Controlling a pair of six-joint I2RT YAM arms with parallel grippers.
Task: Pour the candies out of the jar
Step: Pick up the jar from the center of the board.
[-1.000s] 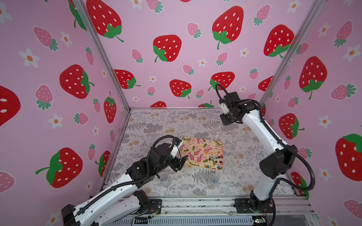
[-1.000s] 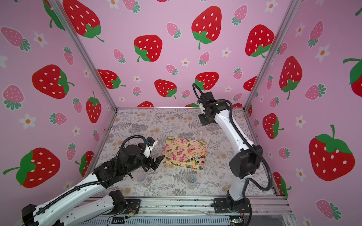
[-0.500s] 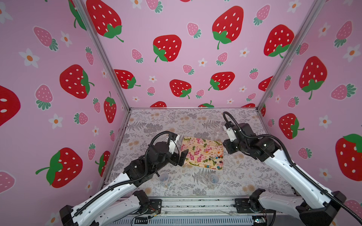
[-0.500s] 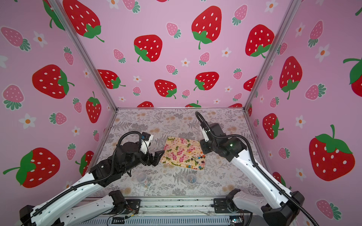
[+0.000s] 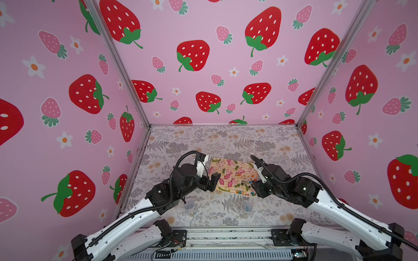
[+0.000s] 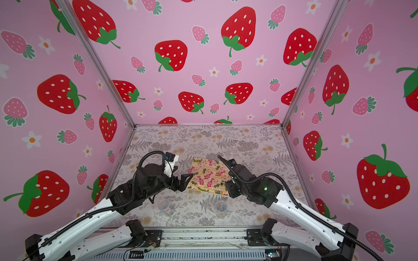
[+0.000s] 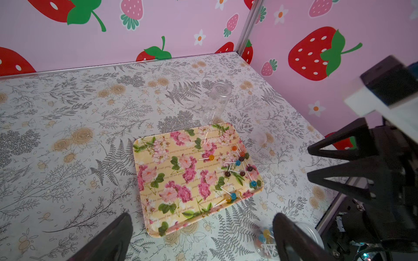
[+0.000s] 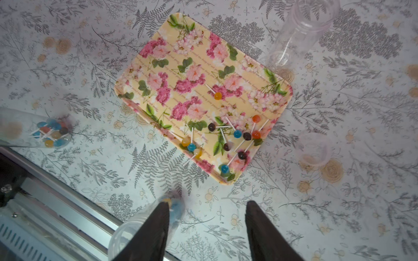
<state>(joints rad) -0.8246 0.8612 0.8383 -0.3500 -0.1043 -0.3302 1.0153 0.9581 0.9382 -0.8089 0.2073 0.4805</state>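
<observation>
Fern-print table (image 5: 226, 140), strawberry walls (image 5: 203, 56). Candies (image 8: 237, 134) lie on the tray (image 8: 144, 74), near-right part. Left gripper (image 7: 202, 217) and right gripper (image 8: 207, 203) are spread, empty. Only the wrist views show a clear cap (image 8: 314, 149).

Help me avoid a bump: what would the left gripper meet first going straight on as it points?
Probably the floral tray: the left gripper aims at its near edge, though depth is hard to judge.
</observation>
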